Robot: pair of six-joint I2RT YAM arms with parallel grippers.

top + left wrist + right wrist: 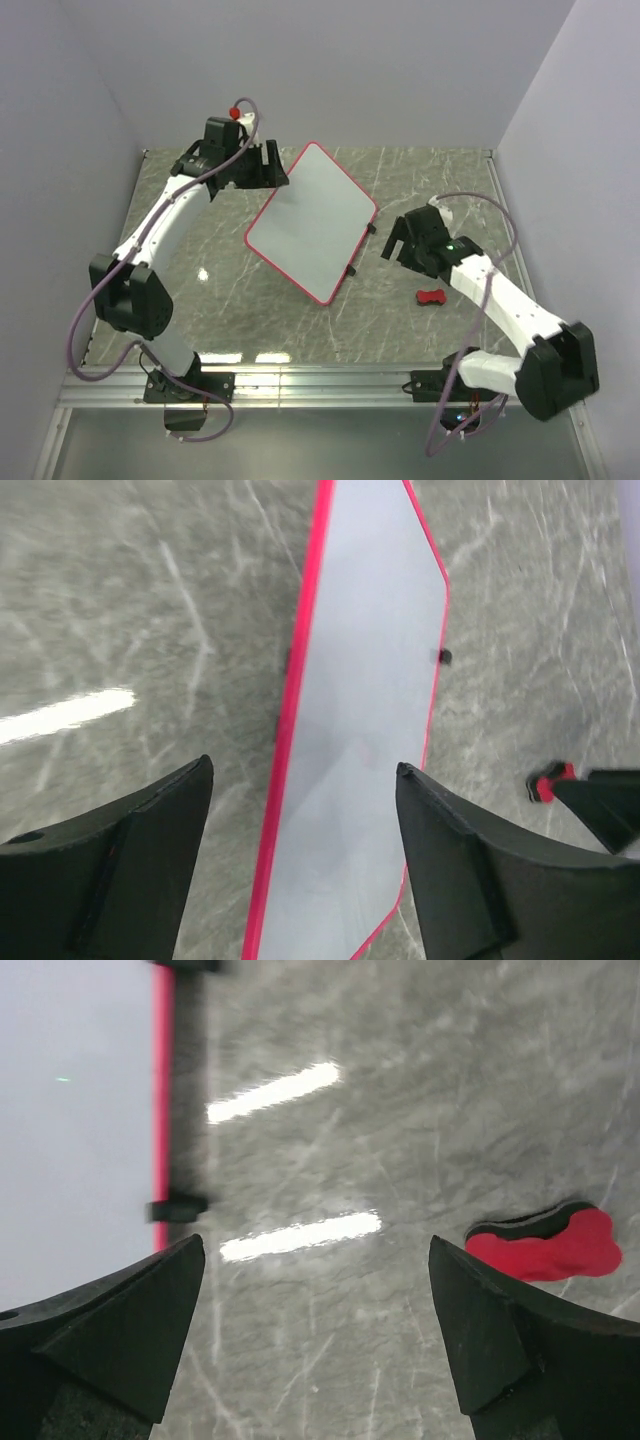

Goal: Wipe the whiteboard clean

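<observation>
The whiteboard (312, 222) lies at the middle of the table, turned like a diamond, with a red frame and black feet. Its surface looks blank. My left gripper (276, 172) is open at the board's far left corner. In the left wrist view its open fingers (304, 768) straddle the board's (365, 680) red edge. My right gripper (392, 240) is open and empty just right of the board. In the right wrist view it (316, 1242) hangs over bare table, with the board (70, 1110) to its left. The small red eraser (432, 296) lies on the table to its right (545, 1245).
The grey marble table (440, 180) is closed in by pale walls at the back and on both sides. A metal rail (320, 385) with the arm bases runs along the near edge. A black foot (178, 1206) sticks out from the board's edge.
</observation>
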